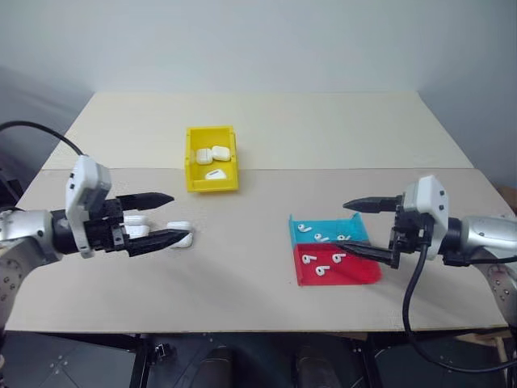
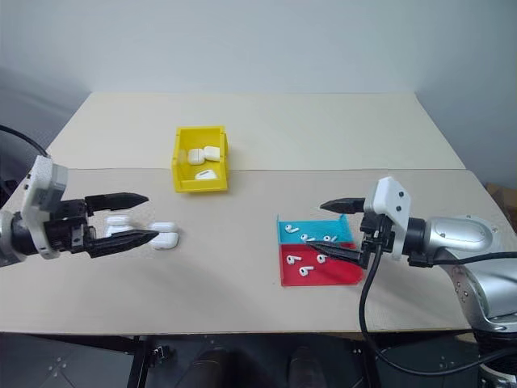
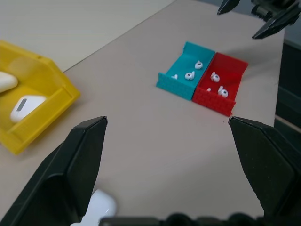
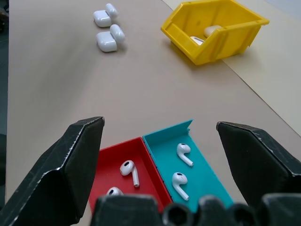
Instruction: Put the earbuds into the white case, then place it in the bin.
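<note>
Several white earbuds [image 4: 183, 153] lie in a flat tray that is half blue, half red [image 1: 359, 275]. Two white cases [image 4: 106, 42] sit on the table at the left, and their lids look flipped open. One case [image 2: 166, 237] lies just past my left gripper's lower fingertip; the other case [image 2: 119, 222] lies below its fingers, untouched as far as I can tell. My left gripper [image 1: 179, 217] is open and holds nothing. The yellow bin [image 1: 212, 187] stands behind them with other white cases [image 1: 212, 153] inside. My right gripper [image 1: 342, 227] hangs open and empty over the tray's right side.
A seam runs across the beige table [image 1: 323, 129] under the bin. The left wrist view shows my right gripper's fingertips [image 3: 270, 28] beyond the tray [image 3: 207, 99]. Bare tabletop lies between the cases and the tray.
</note>
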Controlling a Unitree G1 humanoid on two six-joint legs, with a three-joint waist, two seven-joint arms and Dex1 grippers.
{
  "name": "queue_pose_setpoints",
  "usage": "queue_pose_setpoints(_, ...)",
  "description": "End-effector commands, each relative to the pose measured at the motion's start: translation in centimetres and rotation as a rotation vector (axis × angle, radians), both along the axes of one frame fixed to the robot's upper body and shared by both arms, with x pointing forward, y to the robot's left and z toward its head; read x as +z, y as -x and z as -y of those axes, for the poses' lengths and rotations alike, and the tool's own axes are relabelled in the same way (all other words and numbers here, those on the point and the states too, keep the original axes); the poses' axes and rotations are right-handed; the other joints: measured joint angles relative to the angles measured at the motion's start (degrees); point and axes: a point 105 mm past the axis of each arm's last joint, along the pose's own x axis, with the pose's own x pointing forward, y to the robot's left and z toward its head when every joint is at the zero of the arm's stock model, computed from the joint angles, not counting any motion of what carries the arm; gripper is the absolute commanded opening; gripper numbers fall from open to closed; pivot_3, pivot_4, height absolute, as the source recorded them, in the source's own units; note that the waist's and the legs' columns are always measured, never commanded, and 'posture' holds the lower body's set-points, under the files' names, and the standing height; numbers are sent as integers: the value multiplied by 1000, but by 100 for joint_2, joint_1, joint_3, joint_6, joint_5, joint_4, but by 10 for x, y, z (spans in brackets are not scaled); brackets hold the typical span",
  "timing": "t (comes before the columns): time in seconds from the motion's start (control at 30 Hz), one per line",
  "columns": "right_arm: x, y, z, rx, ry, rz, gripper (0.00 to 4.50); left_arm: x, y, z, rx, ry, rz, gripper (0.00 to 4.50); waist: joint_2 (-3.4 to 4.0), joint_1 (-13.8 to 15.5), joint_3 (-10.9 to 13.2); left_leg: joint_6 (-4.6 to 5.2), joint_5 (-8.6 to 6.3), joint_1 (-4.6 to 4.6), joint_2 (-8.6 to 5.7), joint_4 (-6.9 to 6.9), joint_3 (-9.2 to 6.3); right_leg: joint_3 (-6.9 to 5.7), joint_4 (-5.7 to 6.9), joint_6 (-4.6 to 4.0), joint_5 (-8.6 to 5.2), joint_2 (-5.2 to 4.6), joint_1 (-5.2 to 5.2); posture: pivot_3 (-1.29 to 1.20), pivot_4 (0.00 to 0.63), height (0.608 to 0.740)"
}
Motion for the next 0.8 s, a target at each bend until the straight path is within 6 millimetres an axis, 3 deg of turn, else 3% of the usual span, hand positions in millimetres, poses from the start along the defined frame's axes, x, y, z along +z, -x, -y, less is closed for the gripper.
queue_pose_setpoints(0.03, 17, 6, -1, 30, -11, 42, 4474, 12, 4, -6, 14, -54, 21, 4500, 0, 5, 0, 0, 0, 0, 0, -3, 0, 0, -1, 0, 0, 0, 0, 0, 150, 740)
queue_pose_setpoints(0.23, 19, 9, -1, 28, -29, 26, 4474, 19, -3, 1, 123, -215, -7, 4500, -3, 31, 1, 0, 0, 0, 0, 0, -2, -2, 0, 0, 0, 0, 4, 0, 150, 740)
queue_pose_setpoints(0.4, 18, 11, 2, 13, -7, 18, 4474, 15, -10, -7, 336, -370, -209, 4500, -6, 21, 4, 1, 0, 1, -1, -3, -1, 0, 3, 2, -1, 0, 2, 0, 150, 740)
queue_pose_setpoints(0.5, 18, 12, 3, 12, 2, 4, 4474, 21, -17, -10, 431, -371, -314, 4500, -9, 13, 5, 1, 0, 1, -6, 6, -1, 1, 12, 6, -2, 2, 4, 0, 150, 740)
queue_pose_setpoints(0.67, 19, 11, 5, 15, 15, -13, 4474, 26, -43, -19, 579, -375, -340, 4500, -11, -17, 6, 1, 0, 4, -7, 3, 0, 11, 18, 6, -3, 2, -2, 0, 150, 740)
queue_pose_setpoints(0.8, 22, 10, 6, 19, 18, -27, 4474, 10, -54, -20, 649, -376, -445, 4500, -15, -16, 9, 1, 0, 0, -7, 8, 0, 15, 47, 7, -3, 0, -6, 0, 150, 740)
